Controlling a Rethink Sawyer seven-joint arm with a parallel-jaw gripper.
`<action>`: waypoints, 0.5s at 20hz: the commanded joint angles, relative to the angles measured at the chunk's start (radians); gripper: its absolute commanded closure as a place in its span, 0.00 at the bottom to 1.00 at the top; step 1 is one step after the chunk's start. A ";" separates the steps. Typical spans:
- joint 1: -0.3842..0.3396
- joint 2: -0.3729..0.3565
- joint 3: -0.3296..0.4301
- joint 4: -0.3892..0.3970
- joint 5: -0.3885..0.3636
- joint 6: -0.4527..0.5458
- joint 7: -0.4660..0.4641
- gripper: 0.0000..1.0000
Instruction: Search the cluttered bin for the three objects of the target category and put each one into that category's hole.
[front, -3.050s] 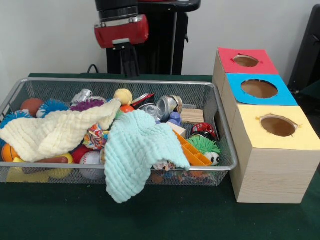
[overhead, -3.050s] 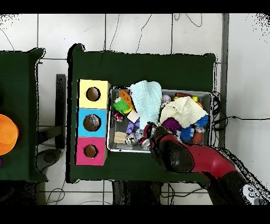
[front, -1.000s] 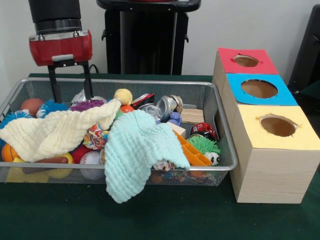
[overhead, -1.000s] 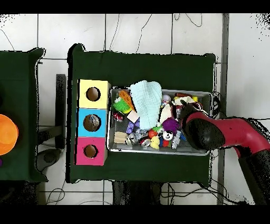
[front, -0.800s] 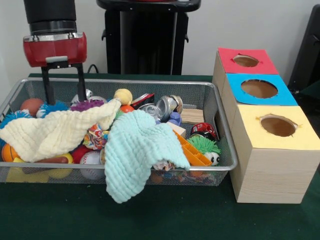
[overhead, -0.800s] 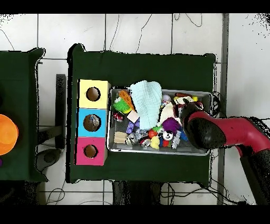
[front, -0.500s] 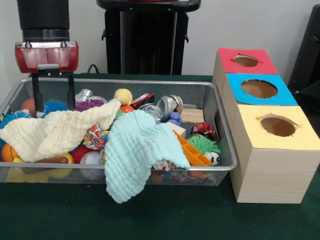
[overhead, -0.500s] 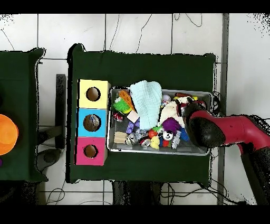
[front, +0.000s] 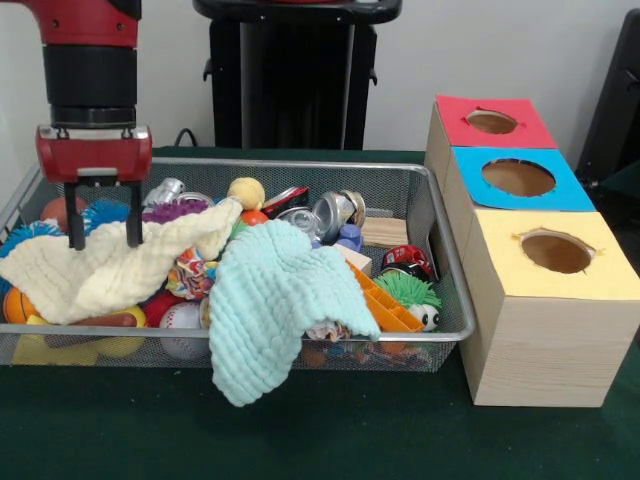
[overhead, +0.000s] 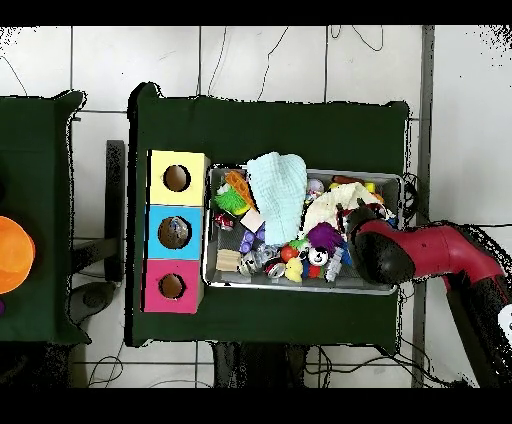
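My gripper (front: 103, 240) hangs open over the left end of the wire mesh bin (front: 300, 165). Its two black fingers (front: 75, 215) reach down to the far edge of a cream cloth (front: 110, 265); nothing is held between them. A mint cloth (front: 270, 300) drapes over the bin's front rim. Beside the bin stand three boxes with holes, topped red (front: 455, 115), blue (front: 565, 190) and yellow (front: 600, 260). In the overhead view the red arm (overhead: 400, 250) covers the bin's right end (overhead: 300, 287) and hides all but the gripper's fingertips.
The bin is packed with a yellow ball (front: 246, 190), crushed cans (front: 335, 212), a purple fuzzy ball (front: 172, 210), a blue fuzzy ball (front: 103, 212), a green fuzzy toy (front: 408, 290), an orange tray (front: 385, 308) and a baseball (front: 180, 318). Both cloths hide more items.
The gripper has slid left along the bin's back and dropped lower, so its open fingers now reach the cream cloth. Nothing in the bin has moved.
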 joint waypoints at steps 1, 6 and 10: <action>0.042 0.102 -0.132 -0.034 -0.129 -0.047 -0.037 0.00; 0.098 0.119 -0.192 -0.012 -0.133 -0.048 0.032 0.00; 0.132 0.177 -0.211 -0.033 -0.129 -0.066 0.032 0.00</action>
